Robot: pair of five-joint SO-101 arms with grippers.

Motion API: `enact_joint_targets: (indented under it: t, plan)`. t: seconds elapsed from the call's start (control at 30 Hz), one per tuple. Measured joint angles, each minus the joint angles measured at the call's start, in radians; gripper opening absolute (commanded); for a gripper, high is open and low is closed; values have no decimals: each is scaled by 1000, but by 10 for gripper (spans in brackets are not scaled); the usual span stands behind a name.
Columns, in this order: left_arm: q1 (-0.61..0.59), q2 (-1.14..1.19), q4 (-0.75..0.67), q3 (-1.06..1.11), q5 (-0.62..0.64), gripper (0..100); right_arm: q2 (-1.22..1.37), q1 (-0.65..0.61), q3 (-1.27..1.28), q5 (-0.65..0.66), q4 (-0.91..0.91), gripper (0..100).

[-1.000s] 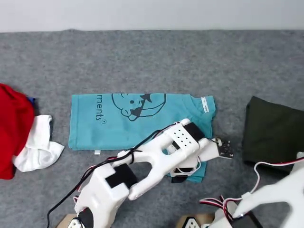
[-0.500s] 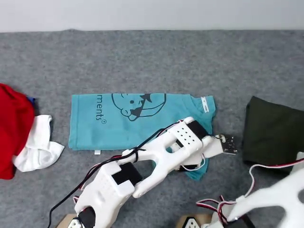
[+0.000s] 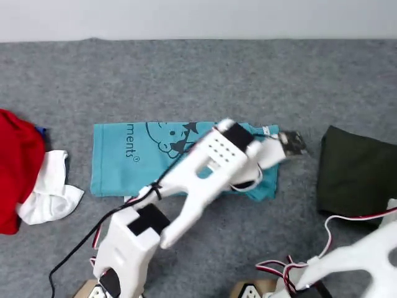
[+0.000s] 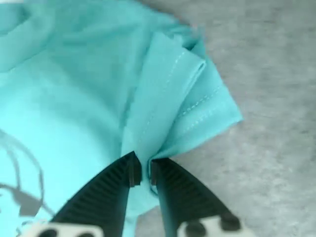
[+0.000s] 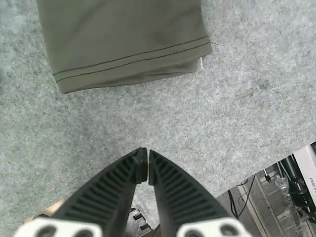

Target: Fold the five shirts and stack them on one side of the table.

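The grey table carries everything. At its centre the teal shirt lies folded in half lengthwise, print up, long side running 9 to 3 o'clock. At the 3 o'clock edge sits a folded olive shirt, well apart from the teal one. At 9 o'clock a red shirt lies bunched, with a crumpled white shirt touching its 4 o'clock side. The left arm stretches from 7 o'clock across the teal shirt's 3 o'clock end, where the left pincer is clenched on a gathered fold of its sleeve. The right pincer is closed on nothing, above bare table near the olive shirt's stitched hem.
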Motion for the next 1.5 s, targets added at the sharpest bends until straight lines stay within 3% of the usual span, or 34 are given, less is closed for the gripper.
enact_joint_targets:
  t: [0.2, 0.43, 1.1, 1.27, 1.5]
  plan:
    - [-94, 0, -77, 0, -5, 10, 0, 0, 0, 0, 0, 9]
    - [-164, 61, -150, -6, 3, 169, 0, 0, 0, 0, 0, 9]
    - [-322, 104, -198, -98, -68, 170, 0, 0, 0, 0, 0, 9]
    - [-336, 104, -160, -118, -74, 170, 0, 0, 0, 0, 0, 9]
    - [-334, 60, 18, -207, -80, 169, 0, 0, 0, 23, 0, 9]
